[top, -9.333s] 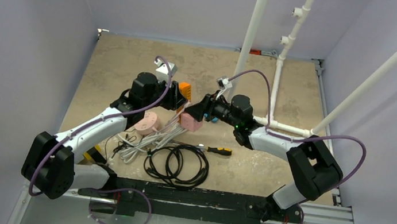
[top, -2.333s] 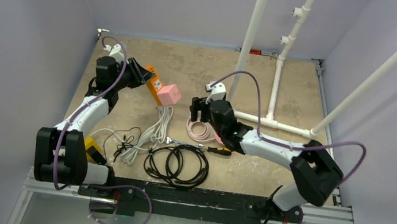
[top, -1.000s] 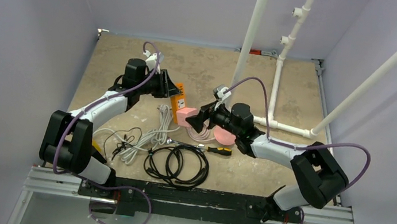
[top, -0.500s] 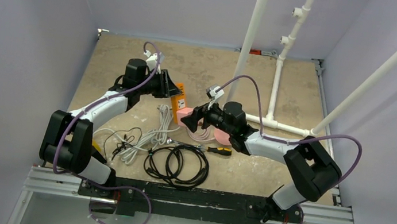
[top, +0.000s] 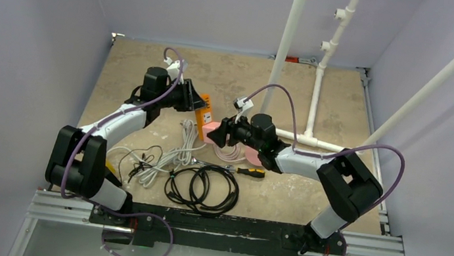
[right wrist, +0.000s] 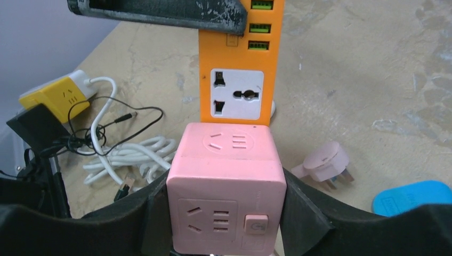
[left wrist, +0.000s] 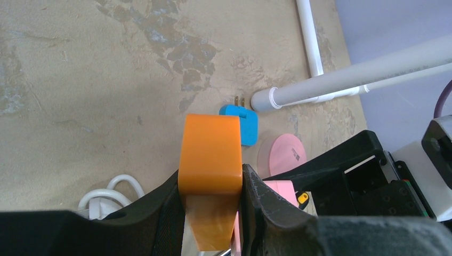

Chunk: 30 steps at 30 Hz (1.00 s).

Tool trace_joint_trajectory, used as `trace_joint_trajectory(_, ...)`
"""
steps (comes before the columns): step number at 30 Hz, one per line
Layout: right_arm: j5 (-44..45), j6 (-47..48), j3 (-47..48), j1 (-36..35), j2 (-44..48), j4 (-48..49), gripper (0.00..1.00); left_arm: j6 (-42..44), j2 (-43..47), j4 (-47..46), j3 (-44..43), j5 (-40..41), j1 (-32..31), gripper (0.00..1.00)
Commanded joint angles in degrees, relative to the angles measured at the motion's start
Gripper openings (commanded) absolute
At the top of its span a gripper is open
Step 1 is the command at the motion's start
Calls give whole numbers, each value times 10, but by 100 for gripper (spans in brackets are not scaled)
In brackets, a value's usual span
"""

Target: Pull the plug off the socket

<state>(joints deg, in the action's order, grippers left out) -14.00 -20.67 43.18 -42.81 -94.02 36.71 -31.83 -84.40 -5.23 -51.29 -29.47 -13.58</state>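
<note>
You have two claws in play. Your left claw (left wrist: 210, 186) is clamped on the sides of the one orange power strip (left wrist: 209, 149). The one pink cube plug (right wrist: 226, 186) sits at the end of that strip, and your right claw (right wrist: 224, 210) is closed on its two sides. On the surface (left wrist: 80, 80), one blue plug (right wrist: 410, 200) and one round pink plug (right wrist: 325, 162) lie on one side of the strip, and one yellow cube (right wrist: 56, 98) lies on the other.

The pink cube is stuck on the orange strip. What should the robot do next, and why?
Probably the right gripper should pull the pink cube-shaped plug adapter straight away from the orange plastic power strip. Its fingers sit against both sides of the cube, which looks joined to the strip, and the left gripper clamps the strip, so the strip should stay put.
</note>
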Motion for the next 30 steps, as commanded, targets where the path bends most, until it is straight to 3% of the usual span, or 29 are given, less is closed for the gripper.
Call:
trace_joint_trajectory(1, 2, -6, 15, 1, 5, 8, 23, -7, 1, -43, -12, -32, -7, 0)
trace_joint_trajectory(2, 4, -13, 13, 0, 7, 8, 13, -6, 1, -43, -13, -34, -8, 2)
trace_joint_trajectory(3, 10, -18, 11, 0, 9, 9, 3, -5, 1, -43, -14, -35, -9, 11)
trace_joint_trajectory(4, 14, -20, 10, 0, 11, 9, 0, -4, 0, -43, -14, -36, -11, 22)
trace_joint_trajectory(7, 25, -25, 0, 1, 20, 19, 0, -4, -5, -43, -14, -39, -16, 52)
trace_joint_trajectory(9, 34, -30, -8, 0, 27, 27, 0, -3, -15, -42, -15, -42, -23, 66)
trace_joint_trajectory(13, 56, -39, -17, 0, 41, 31, 0, -3, -34, -37, -20, -47, -36, 75)
trace_joint_trajectory(18, 82, -48, -36, 1, 64, 44, 0, 0, -50, -18, -27, -35, -45, 76)
trace_joint_trajectory(21, 95, -51, -44, 1, 74, 48, 0, -1, -61, -12, -30, -35, -46, 70)
trace_joint_trajectory(26, 95, -53, -43, 1, 73, 48, 0, -6, -67, -20, -29, -43, -47, 52)
trace_joint_trajectory(30, 94, -55, -41, 1, 68, 47, 0, -9, -66, -29, -27, -52, -49, 26)
